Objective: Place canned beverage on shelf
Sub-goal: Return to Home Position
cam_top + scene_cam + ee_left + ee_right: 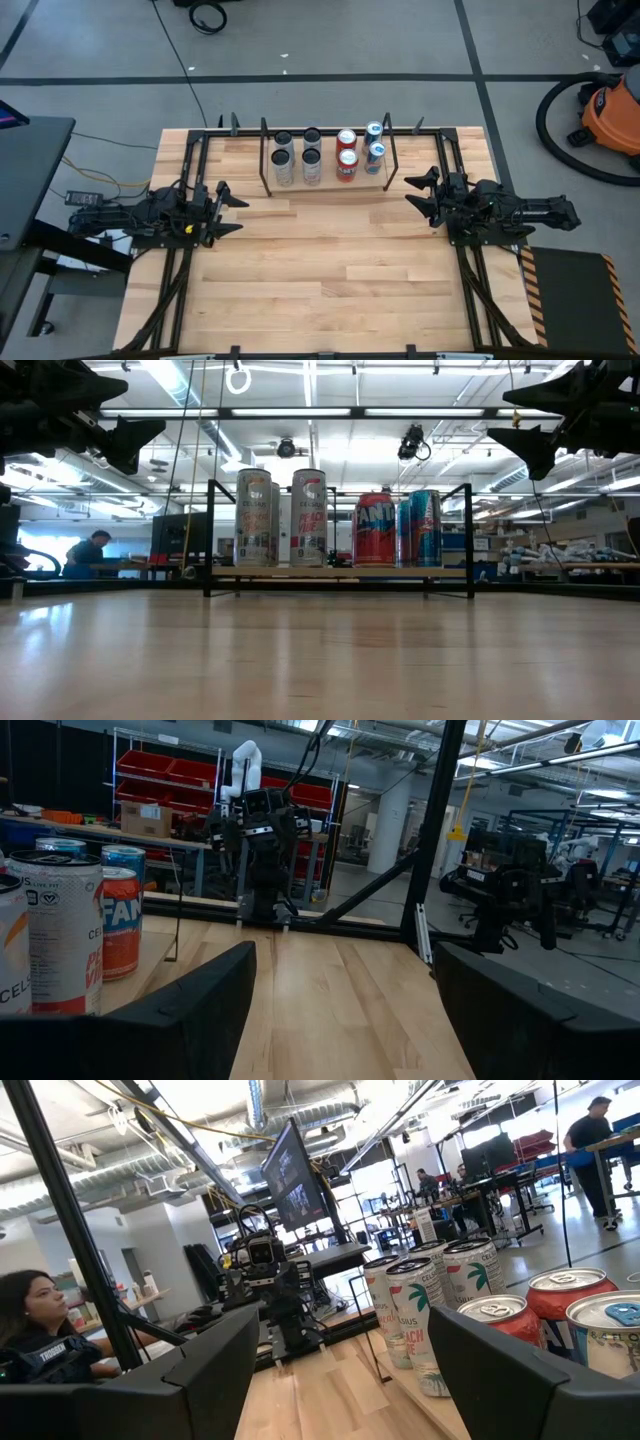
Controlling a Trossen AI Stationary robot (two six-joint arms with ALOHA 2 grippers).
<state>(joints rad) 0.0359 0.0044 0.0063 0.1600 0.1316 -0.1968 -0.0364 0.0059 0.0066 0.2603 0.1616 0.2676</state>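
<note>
Cans fill the shelf (326, 187), a low rack of thin black rods around a pale wood board, which stands at the upper middle of the high view, near the upper edge of the butcher-block table (330, 280). On it, two deep, are four tall white and pink cans (283, 172) on the picture's left, two shorter red soda cans (346, 160) in the middle and two blue cans (374, 153) at the right. All are upright, the red and blue cans' lids showing as bright metal discs in the high view, the white cans' as dark ones. The pairing front to back looks deliberate: like stands behind like, so that in the low view each pair reads nearly as one can. The left gripper (228, 209), dark and angular, lies at the mid-left of the high view and the right gripper (420, 195) at the mid-right. Each is well apart from the rack and points inward across the bare planks, and both have their jaws spread apart and hold nothing. Parked so, they leave the shelf's front clear, which suits a finished job; I judge the placing done, with only the resting pose to settle.
</note>
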